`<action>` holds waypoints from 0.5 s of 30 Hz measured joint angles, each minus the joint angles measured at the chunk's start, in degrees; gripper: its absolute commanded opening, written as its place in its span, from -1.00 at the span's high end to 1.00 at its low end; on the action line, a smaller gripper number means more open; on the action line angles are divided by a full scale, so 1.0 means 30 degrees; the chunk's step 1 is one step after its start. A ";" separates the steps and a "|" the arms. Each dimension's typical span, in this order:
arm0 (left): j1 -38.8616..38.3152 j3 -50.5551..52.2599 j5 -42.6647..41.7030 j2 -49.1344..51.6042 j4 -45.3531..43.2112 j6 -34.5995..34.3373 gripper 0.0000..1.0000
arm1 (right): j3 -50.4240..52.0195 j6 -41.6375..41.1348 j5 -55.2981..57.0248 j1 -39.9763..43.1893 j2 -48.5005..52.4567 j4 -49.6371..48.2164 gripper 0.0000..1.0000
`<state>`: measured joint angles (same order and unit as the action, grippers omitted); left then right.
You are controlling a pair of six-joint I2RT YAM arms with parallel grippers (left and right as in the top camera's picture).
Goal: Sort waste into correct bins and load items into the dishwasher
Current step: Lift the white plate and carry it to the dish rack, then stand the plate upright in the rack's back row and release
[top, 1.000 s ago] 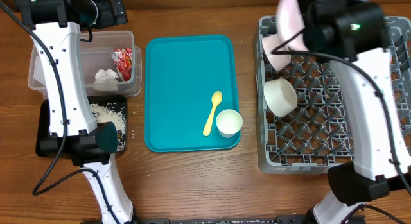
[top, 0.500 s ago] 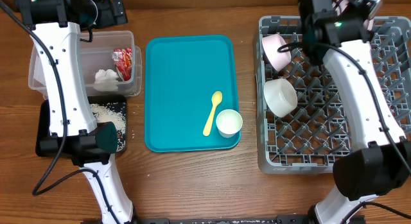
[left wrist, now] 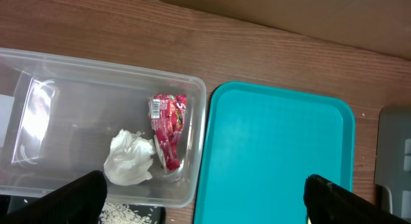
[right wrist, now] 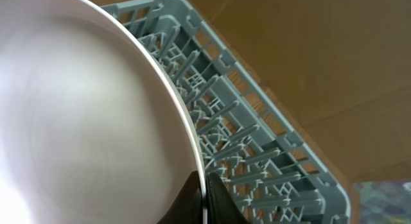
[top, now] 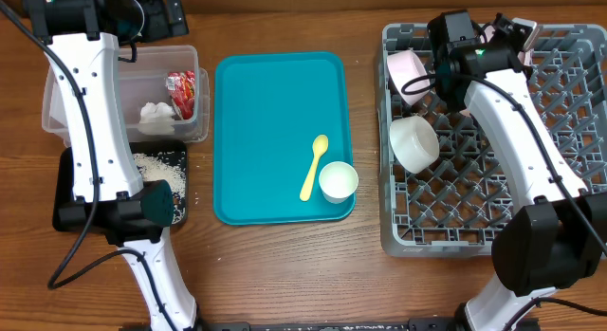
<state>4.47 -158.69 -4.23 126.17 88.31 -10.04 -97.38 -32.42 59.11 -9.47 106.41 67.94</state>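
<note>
Locate plate (top: pixel 408 73) on edge, tilted, at far side of dish rack (top: pixel 455 203), near middle. Right gripper (right wrist: pixel 204 197) fingers pinch its rim. You see white bowl (top: pixel 414 142) inside rack, near plate. Left of rack: yellow spoon (top: pixel 314 166), cup (top: pixel 338 180) on teal tray (top: pixel 275 113). Farther left of rack: left gripper (left wrist: pixel 215 197) above clear tub (top: pixel 123 84), fingers spread wide.

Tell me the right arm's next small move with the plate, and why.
Probably ease the plate down until it seats between the pegs of the dish rack, then release. The right gripper is shut on its rim, holding it on edge at the rack's far side, near the middle, beside the bowl.
</note>
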 measured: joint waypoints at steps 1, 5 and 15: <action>0.0000 0.0000 0.0000 0.0000 0.0000 0.0000 -1.00 | 0.0000 0.0007 -0.0211 0.0000 0.0000 -0.0066 0.92; 0.0000 0.0000 0.0000 0.0000 -0.0007 0.0000 -1.00 | 0.0000 0.0022 -0.0736 0.0000 0.0000 -0.0342 0.92; 0.0000 0.0000 0.0000 0.0000 -0.0007 0.0000 -1.00 | 0.0000 0.0226 -0.1115 0.0000 0.0000 -0.0576 0.92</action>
<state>4.47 -158.69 -4.23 126.17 88.29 -10.04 -97.38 -31.75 55.77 -9.47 106.41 66.22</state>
